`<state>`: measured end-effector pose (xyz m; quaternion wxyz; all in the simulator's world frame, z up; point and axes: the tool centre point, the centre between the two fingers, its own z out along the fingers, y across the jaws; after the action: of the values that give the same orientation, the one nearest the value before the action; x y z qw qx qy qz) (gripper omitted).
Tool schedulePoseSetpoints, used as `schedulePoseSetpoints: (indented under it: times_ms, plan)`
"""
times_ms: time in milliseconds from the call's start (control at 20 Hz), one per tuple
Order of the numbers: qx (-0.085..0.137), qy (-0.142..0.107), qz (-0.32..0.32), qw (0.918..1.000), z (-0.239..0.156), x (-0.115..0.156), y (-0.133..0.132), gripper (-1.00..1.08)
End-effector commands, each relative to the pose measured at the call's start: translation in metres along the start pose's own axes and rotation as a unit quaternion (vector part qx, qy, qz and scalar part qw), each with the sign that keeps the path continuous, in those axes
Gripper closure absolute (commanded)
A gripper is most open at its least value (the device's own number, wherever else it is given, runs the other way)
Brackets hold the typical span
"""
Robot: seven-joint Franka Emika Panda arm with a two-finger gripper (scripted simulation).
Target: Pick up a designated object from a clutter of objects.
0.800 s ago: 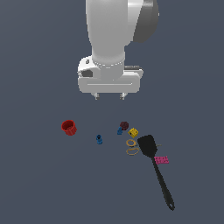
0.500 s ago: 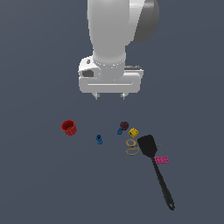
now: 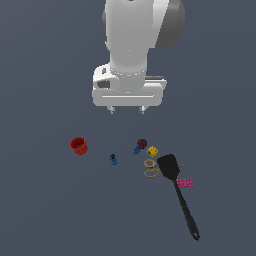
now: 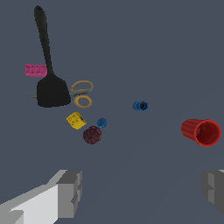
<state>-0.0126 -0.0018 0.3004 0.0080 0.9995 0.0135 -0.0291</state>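
The maroon lump (image 3: 142, 143) lies on the grey floor among the clutter; it also shows in the wrist view (image 4: 92, 134). A yellow block (image 3: 153, 151) (image 4: 76, 120) and a blue piece (image 3: 136, 149) (image 4: 102, 123) lie right beside it. My gripper (image 3: 127, 110) hangs open and empty well above the floor, up and a little to the exterior view's left of the lump. In the wrist view its two fingers (image 4: 70, 193) stand wide apart, with the lump ahead of the gap.
A red cup (image 3: 78, 146) (image 4: 201, 131) lies to the exterior view's left, and a second blue piece (image 3: 113, 159) (image 4: 140, 106) sits between it and the lump. Tan rings (image 3: 150, 168) (image 4: 82, 92), a long black spatula (image 3: 177, 190) (image 4: 48, 65) and a pink brick (image 3: 184, 183) (image 4: 36, 70) lie to the right.
The gripper has shifted slightly to the exterior view's right. The objects have not moved.
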Motion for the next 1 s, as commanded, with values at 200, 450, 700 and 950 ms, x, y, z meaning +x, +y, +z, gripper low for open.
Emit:
schedulePoseSetpoints:
  times_ms: [200, 450, 700, 950]
  plan:
    - [0.000, 0.001, 0.016, 0.9999, 0.008, 0.001, -0.003, -0.92]
    - [0.000, 0.003, 0.045, 0.9990, 0.023, 0.003, -0.008, -0.92]
    - [0.001, 0.005, 0.087, 0.9962, 0.043, 0.005, -0.016, -0.92]
    - [0.003, 0.008, 0.141, 0.9899, 0.070, 0.006, -0.025, -0.92]
